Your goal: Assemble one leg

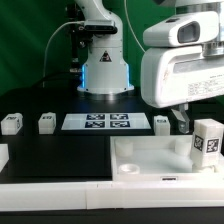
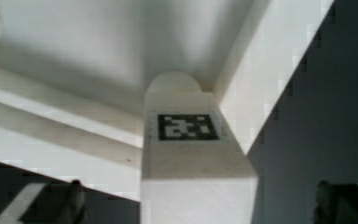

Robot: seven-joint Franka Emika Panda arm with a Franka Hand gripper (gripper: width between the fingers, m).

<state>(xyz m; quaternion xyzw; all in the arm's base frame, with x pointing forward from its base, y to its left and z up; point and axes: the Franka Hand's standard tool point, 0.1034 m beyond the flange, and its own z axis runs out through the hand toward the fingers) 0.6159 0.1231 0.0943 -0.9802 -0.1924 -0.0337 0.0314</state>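
A leg [image 1: 207,140], a small white block with a black-and-white tag, stands upright on the wide white tray-like piece [image 1: 150,152] at the exterior view's right. My gripper [image 1: 181,122] hangs at the top of this leg. In the wrist view the leg [image 2: 194,130] runs up the middle with its tag facing the camera. The dark fingers [image 2: 55,202] stand apart on either side with gaps to the leg. The gripper [image 2: 197,205] is open and holds nothing. The tray's walls [image 2: 87,60] fill the space behind the leg.
Three more small legs lie on the black table: two at the left [image 1: 12,123] [image 1: 46,122] and one [image 1: 162,123] by the gripper. The marker board [image 1: 95,122] lies between them. The robot base [image 1: 105,70] stands behind. A white wall [image 1: 60,192] runs along the front.
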